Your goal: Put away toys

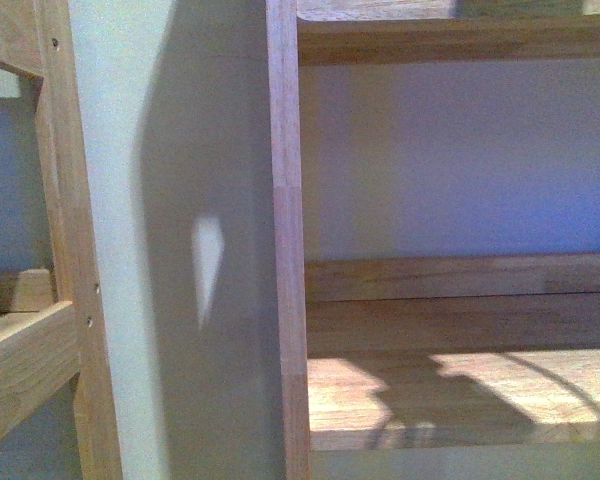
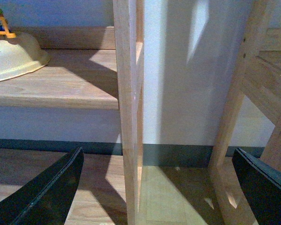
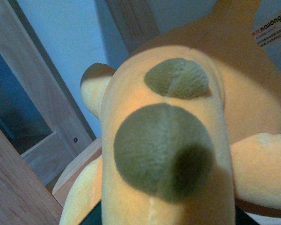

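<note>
Right wrist view, nearest: the orange-yellow soft plush toy [image 3: 178, 140] fills almost the whole frame, pressed right up against the camera. 2 round olive-brown patches sit on its pale front, 1 large, 1 smaller beyond it. Stubby paler limbs stick out on both sides, and a white sewn-in label [image 3: 270, 28] shows at the far upper corner. The right gripper's fingers are not visible, only a dark sliver at the frame edge under the toy, so I cannot tell if it is clamped on the plush or not. Behind the toy: light wooden frame posts [image 3: 42, 93] and a pale blue wall.

Left wrist view: the left gripper [image 2: 159, 187] has its 2 dark fingers [image 2: 51, 192] spread wide with nothing between them. Just ahead stands an upright light wooden post [image 2: 129, 108] of a shelf unit. Beyond it, on a wooden shelf board [image 2: 65, 84], rests a cream shallow bowl-like object [image 2: 14, 58], with a small yellow and green toy piece on top of it, possibly plastic.

Front view: neither arm shows. Wooden shelf upright [image 1: 288, 240], sunlit lower shelf [image 1: 460, 395], white wall behind.
</note>
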You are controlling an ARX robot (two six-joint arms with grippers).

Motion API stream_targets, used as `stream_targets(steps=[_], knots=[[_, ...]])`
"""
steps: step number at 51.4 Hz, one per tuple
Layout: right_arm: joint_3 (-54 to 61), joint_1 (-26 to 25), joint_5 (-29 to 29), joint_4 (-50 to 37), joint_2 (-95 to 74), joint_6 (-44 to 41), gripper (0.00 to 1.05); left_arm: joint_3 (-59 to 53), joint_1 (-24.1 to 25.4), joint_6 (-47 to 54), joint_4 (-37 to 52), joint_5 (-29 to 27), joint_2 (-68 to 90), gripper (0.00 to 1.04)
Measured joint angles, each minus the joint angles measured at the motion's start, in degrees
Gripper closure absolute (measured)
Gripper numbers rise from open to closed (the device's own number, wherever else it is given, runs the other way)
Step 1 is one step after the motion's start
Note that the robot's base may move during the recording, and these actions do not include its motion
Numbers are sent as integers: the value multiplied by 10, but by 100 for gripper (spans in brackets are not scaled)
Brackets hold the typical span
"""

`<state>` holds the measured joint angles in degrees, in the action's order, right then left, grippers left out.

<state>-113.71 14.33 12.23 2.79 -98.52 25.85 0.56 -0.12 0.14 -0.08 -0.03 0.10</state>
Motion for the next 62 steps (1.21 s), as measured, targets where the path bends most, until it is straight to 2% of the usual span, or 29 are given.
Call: stream_targets(steps=[30,34,53,62], knots=[[81,-35,-109,-96,52,-67,7,0,0,0,0,0,0,6],[93,-43,-123,-106,65,-77,6,0,0,0,0,0,0,6],[171,-72,-125,-156,163,-78,6,0,0,0,0,0,0,6],[273,-82,-113,-166,266,-103,6,0,0,0,0,0,0,6]])
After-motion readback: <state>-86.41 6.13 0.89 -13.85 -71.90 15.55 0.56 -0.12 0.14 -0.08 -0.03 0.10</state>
